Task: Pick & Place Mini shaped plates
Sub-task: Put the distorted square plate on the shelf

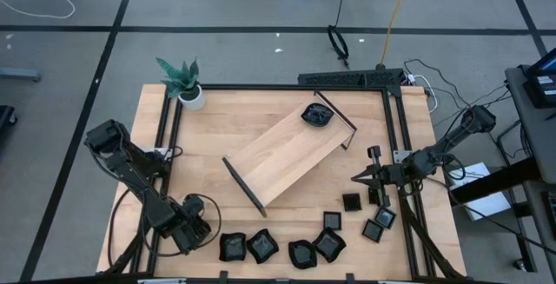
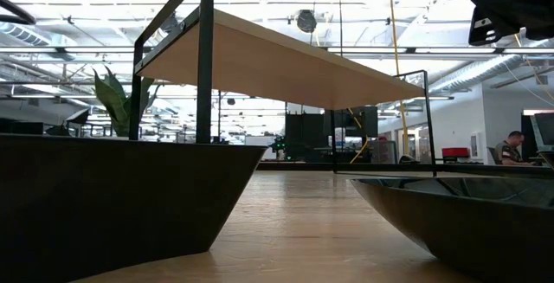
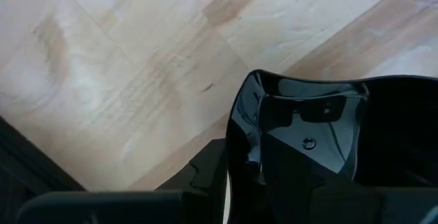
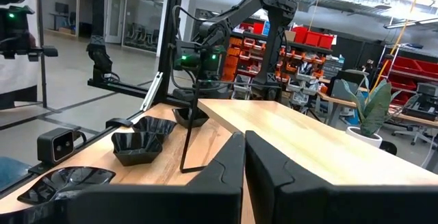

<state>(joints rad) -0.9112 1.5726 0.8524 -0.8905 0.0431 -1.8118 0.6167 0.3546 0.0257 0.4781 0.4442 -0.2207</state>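
A: Where is the left claw [image 1: 198, 229] working?

B: It is reaching down at the near left end of the dish row, and its wrist view is showing a glossy black dish [image 3: 321, 148] filling the space right at its fingers. The jaws are sitting part closed; I cannot tell whether they are pinching the rim or only standing beside it.

A: And the other dishes?

B: They are lying along the near table [image 1: 261, 119] edge to the claw's right, and one dish [image 1: 317, 115] is already resting on the far end of the tray [image 1: 287, 154].

A: How will they handle?

B: I am judging them stiff, light, slick and likely to chip. A grip across the raised rim, one finger inside and one outside, looks safest.

A: The right claw [image 1: 359, 179]?

B: It is waiting with fingers pressed together and holding nothing, past the right end of the row.

A: What is hard to see?

B: The left fingertips are blending into the black dish in the wrist view, and the low view is being blocked by two dishes close up
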